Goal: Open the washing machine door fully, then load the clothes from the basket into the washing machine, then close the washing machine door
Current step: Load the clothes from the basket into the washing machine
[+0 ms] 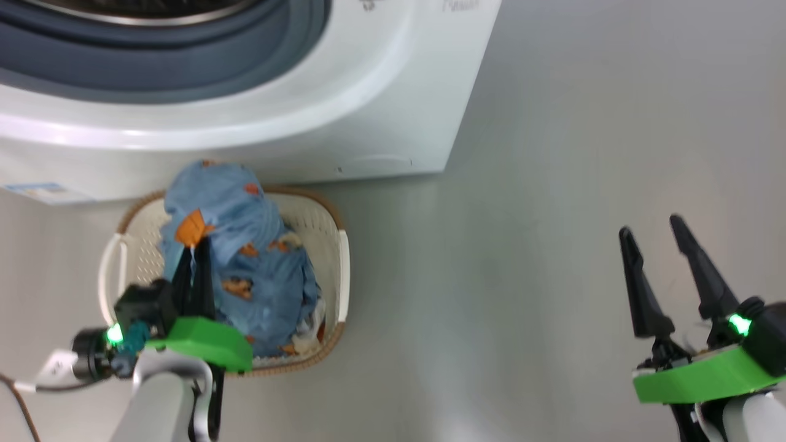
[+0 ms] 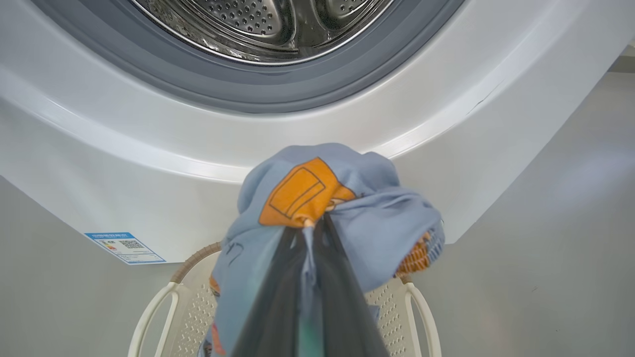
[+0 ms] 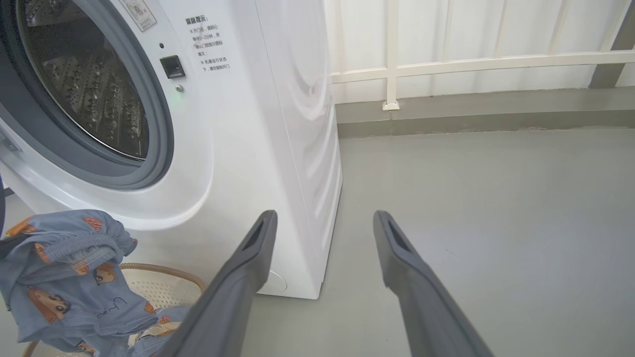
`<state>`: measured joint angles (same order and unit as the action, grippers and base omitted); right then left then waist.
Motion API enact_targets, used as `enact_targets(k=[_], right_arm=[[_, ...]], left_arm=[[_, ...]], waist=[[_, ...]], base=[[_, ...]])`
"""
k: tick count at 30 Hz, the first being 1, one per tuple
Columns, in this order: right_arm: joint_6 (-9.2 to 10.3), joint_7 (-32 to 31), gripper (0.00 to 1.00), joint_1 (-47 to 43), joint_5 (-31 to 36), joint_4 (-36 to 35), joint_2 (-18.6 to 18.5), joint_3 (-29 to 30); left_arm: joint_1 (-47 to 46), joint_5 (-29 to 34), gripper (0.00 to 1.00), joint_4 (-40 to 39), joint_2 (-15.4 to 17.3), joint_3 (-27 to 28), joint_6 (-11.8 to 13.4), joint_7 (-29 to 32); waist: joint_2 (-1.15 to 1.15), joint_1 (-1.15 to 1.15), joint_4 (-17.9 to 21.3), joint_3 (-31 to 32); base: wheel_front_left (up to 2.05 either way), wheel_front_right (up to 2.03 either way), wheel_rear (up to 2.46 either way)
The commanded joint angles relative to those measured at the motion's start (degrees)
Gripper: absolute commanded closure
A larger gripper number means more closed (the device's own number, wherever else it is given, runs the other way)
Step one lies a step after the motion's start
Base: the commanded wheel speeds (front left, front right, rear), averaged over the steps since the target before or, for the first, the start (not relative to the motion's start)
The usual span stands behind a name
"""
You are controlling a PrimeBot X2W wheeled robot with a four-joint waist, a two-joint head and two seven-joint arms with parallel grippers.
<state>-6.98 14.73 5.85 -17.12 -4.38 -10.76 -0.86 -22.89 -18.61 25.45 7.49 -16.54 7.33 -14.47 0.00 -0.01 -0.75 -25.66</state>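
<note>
The light blue bear-print fabric clothes are heaped in the cream perforated plastic basket, just in front of the big white front-loading washing machine, drum mouth at 12 o'clock. My left gripper is clamped on a top fold by an orange patch. My right gripper idles wide apart and empty at 3 o'clock. My worry: it's a thin pinch, so the bundle could slip, or trailing fabric could hook the basket rim and drag it.

Head view looks steeply down; both wrist views face the washing machine, seemingly close; all share basket and clothes.
</note>
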Motion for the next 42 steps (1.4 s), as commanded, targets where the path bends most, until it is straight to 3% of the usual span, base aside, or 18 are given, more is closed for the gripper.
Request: enact_targets(k=[1,17,42], right_arm=[[-0.51,0.27,0.00,-1.60,0.53,-0.81,-0.09,-1.18],[-0.51,0.27,0.00,-7.22,1.58,2.08,1.42,-2.55],[-0.51,0.21,0.00,-10.41,2.67,3.07,2.86,-3.84]], left_arm=[[1.63,1.14,1.00,-2.25,1.65,2.17,0.25,-0.52],[14.23,2.84,1.00,-13.16,2.56,1.69,0.26,-0.19],[19.82,1.59,1.00,-19.36,3.90,-0.20,0.77,2.87]], waist=[[0.00,0.01,-0.83,4.79],[0.00,0.01,-1.28,15.81],[0.00,0.01,0.11,21.97]], base=[[0.00,0.00,0.00],[0.00,0.00,0.00],[0.00,0.00,0.00]])
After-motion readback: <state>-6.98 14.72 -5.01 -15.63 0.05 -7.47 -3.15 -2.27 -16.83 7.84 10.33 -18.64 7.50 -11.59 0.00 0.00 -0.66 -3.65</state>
